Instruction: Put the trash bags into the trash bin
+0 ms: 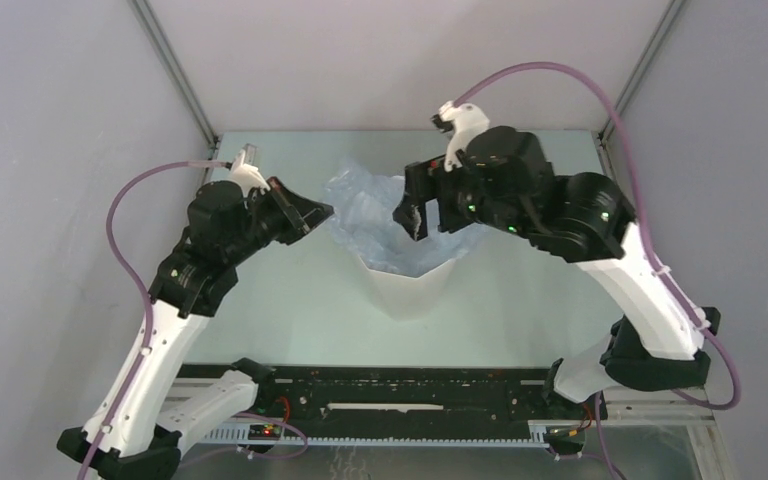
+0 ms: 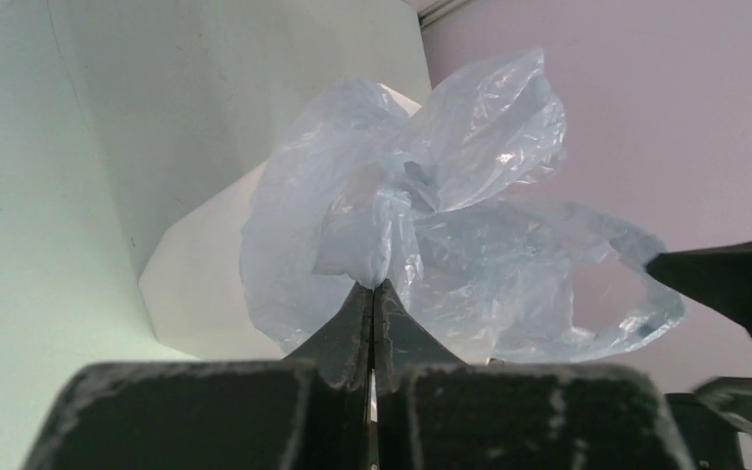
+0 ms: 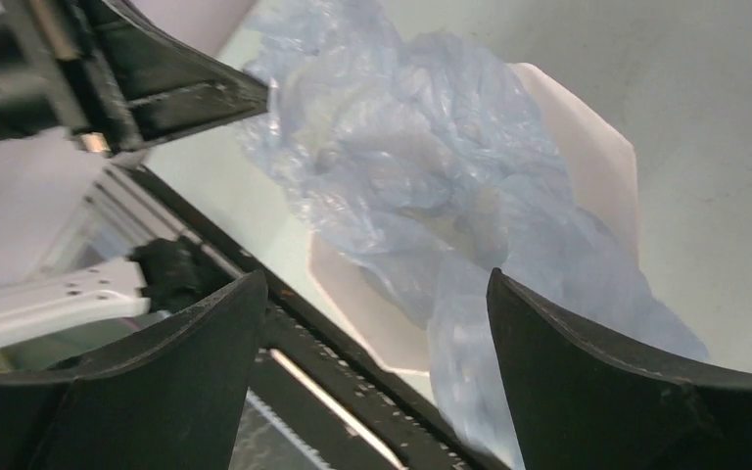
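the trash bag (image 1: 365, 210) is lying bunched over the trash bin (image 1: 405, 292) on the table (image 1: 280, 290), spilling past its rim. the left gripper (image 2: 374, 294) is pinching a fold of it; the right gripper (image 3: 374, 284) is hanging wide open just above.

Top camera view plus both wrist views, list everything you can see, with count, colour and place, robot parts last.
trash bag: one, translucent pale blue, crumpled over the bin's mouth, partly inside
trash bin: one, white, mid-table
table: one, pale greenish white, under everything
rail: one, black, along the near table edge
left pincer: one, black, shut on the bag's film, left of the bin
right pincer: one, black, open, above the bag
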`<action>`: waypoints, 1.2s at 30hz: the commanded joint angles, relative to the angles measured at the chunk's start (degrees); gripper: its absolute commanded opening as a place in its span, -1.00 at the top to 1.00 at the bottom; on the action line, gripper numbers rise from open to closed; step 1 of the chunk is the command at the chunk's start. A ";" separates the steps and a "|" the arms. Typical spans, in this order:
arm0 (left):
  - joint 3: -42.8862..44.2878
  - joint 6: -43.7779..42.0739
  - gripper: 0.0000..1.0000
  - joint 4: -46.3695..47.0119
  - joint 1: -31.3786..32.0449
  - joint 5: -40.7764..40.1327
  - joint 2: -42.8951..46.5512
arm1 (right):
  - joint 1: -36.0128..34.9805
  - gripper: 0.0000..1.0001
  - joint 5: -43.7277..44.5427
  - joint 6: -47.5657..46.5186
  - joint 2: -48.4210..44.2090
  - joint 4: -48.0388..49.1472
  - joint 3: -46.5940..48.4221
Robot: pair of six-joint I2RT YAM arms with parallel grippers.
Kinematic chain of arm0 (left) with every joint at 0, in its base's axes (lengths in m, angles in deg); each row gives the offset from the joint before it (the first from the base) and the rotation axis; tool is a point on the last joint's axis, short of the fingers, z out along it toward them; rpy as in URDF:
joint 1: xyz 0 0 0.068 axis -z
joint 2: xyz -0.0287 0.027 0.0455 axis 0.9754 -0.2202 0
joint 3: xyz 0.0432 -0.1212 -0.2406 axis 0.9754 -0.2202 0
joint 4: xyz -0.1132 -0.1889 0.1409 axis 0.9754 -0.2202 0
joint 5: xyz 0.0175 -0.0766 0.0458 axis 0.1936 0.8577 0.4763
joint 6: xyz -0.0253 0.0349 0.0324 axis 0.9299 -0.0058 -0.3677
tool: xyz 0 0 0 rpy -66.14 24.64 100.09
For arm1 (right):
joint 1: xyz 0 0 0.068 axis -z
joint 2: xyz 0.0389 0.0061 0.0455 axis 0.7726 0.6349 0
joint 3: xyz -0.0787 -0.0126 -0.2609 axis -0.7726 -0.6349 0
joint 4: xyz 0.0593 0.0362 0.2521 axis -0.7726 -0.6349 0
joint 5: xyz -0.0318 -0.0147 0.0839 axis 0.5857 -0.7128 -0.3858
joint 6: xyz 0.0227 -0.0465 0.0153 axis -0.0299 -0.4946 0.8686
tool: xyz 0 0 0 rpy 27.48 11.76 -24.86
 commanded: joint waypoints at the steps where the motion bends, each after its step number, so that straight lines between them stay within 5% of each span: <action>1: 4.31 0.53 0.98 0.12 0.62 -0.94 0.21 | -0.63 -0.84 -1.23 9.22 -2.70 -2.89 4.46; 6: 8.42 -3.10 0.65 -5.02 0.69 -4.08 -0.56 | -0.63 -0.83 2.34 16.03 -11.45 -1.85 -2.07; 16: 23.24 -15.21 -0.51 -16.32 9.34 -20.86 -6.00 | -0.19 -0.99 5.87 24.54 -24.11 9.85 -25.93; 24: 29.52 -7.86 -0.81 -30.75 21.63 -44.55 -13.05 | -1.35 -0.91 10.12 24.57 -21.60 14.38 -30.92; 29: 25.23 -3.07 -0.71 -31.17 22.37 -44.70 -11.43 | -1.60 -0.64 14.00 23.45 -18.61 14.84 -31.45; 34: 21.96 -3.41 -0.17 -23.82 22.09 -39.87 -10.86 | -1.06 -0.17 14.90 22.10 -18.34 17.95 -33.28; 36: 22.75 -3.30 0.26 -23.75 20.97 -37.11 -11.85 | -0.48 0.10 12.26 21.03 -18.34 18.67 -32.83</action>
